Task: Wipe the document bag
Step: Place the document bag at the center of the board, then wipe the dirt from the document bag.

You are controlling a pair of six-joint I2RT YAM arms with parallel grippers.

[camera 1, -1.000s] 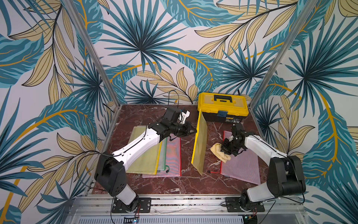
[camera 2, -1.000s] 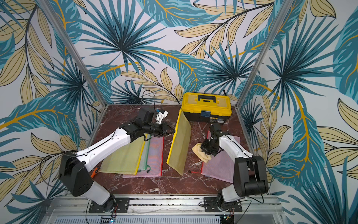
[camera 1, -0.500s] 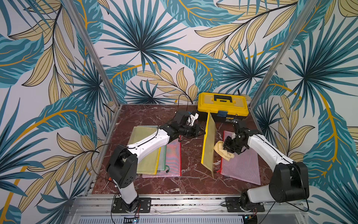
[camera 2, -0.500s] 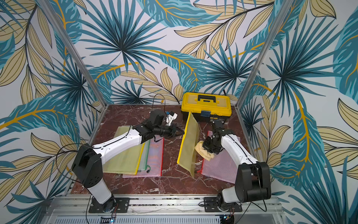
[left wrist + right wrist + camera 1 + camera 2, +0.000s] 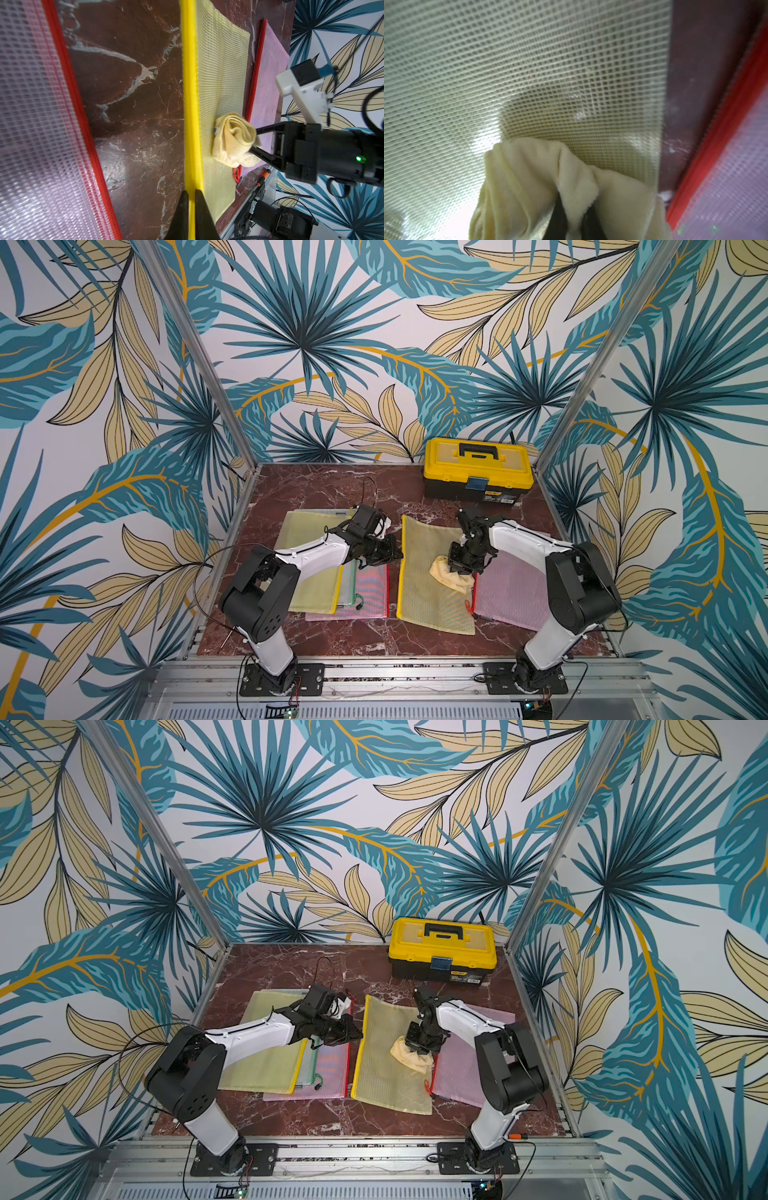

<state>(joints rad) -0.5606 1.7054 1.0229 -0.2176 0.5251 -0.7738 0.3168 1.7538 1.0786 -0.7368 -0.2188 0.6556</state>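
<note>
In both top views the yellow mesh document bag (image 5: 428, 593) (image 5: 386, 1077) lies mid-table with its left edge still raised. My left gripper (image 5: 395, 552) (image 5: 357, 1034) is at its left long edge. In the left wrist view the jaws (image 5: 191, 199) stand close either side of the bag's yellow zip strip (image 5: 188, 104), which fills the narrow gap. My right gripper (image 5: 459, 568) (image 5: 574, 224) is shut on a bunched cream cloth (image 5: 446, 576) (image 5: 409, 1056) (image 5: 234, 139) (image 5: 529, 176). The cloth rests on the bag's mesh (image 5: 529, 72) near its right edge.
A yellow and black toolbox (image 5: 478, 470) stands at the back right. A pink bag with a red zip (image 5: 511, 593) lies right of the yellow one. Left of the gap lie a yellow bag (image 5: 311, 539) and a pink one (image 5: 370, 589), overlapping.
The yellow bag, held standing on edge before, has swung down to the left, its zip edge still off the table. My left gripper came down with its edge. The cloth now sits on top of the bag.
</note>
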